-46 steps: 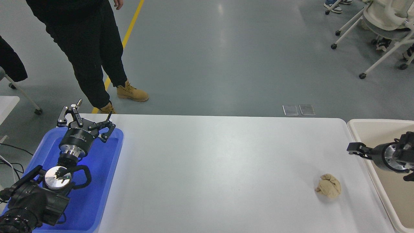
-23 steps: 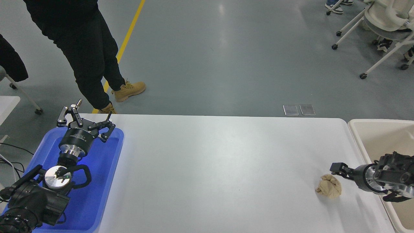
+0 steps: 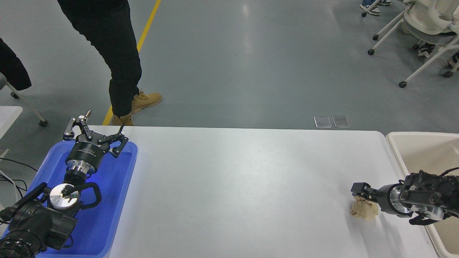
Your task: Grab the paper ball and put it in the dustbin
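The tan, wrinkly paper ball (image 3: 365, 210) lies on the white table (image 3: 236, 186) near its right end. My right gripper (image 3: 360, 189) reaches in from the right edge, pointing left, and hangs just over the ball's top, hiding its upper edge. It is seen side-on, so its state does not show. The cream dustbin (image 3: 393, 143) stands off the table's right end, with the right arm crossing its near wall. My left gripper (image 3: 94, 133) is parked open over the blue tray at the lower left, holding nothing.
The blue tray (image 3: 114, 211) fills the table's left end under the left arm. A person in black trousers and tan boots (image 3: 145, 100) stands on the floor beyond the table's far left corner. Wheeled chairs (image 3: 423, 32) stand far back on the right.
My right gripper has moved left and toward the table's near side, from over the dustbin's edge to just above the paper ball. The person has stepped. The left arm stayed still.
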You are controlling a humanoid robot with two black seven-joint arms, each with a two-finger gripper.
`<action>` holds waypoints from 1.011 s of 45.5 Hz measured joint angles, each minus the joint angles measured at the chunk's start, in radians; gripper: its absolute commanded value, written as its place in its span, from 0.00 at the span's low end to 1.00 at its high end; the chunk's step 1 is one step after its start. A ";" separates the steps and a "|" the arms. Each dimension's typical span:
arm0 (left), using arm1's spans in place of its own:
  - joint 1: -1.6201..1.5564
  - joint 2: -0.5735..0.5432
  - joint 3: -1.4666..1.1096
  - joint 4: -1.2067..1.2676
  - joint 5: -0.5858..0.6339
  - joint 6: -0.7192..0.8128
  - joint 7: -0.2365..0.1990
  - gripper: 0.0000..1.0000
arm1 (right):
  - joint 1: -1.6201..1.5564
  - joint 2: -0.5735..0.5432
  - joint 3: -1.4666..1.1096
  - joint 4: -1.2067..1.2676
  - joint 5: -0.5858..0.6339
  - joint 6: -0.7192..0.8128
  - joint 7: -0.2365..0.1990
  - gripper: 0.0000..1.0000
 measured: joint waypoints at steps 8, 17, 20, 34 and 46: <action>0.000 0.000 0.000 0.000 0.000 0.000 0.000 1.00 | -0.007 0.000 -0.003 0.009 -0.070 -0.022 0.000 0.00; 0.000 0.000 0.000 0.000 0.000 0.000 0.000 1.00 | -0.007 -0.008 -0.004 0.013 -0.123 -0.045 0.002 0.00; 0.000 0.000 0.000 0.000 0.000 0.000 0.000 1.00 | 0.000 -0.016 -0.004 0.014 -0.130 -0.049 0.002 0.00; 0.000 0.000 0.000 0.000 0.000 -0.001 0.000 1.00 | 0.143 -0.112 -0.048 0.058 -0.157 0.016 0.005 0.00; 0.000 0.000 0.000 0.000 0.000 -0.001 0.000 1.00 | 0.464 -0.209 -0.146 0.151 -0.166 0.198 0.006 0.00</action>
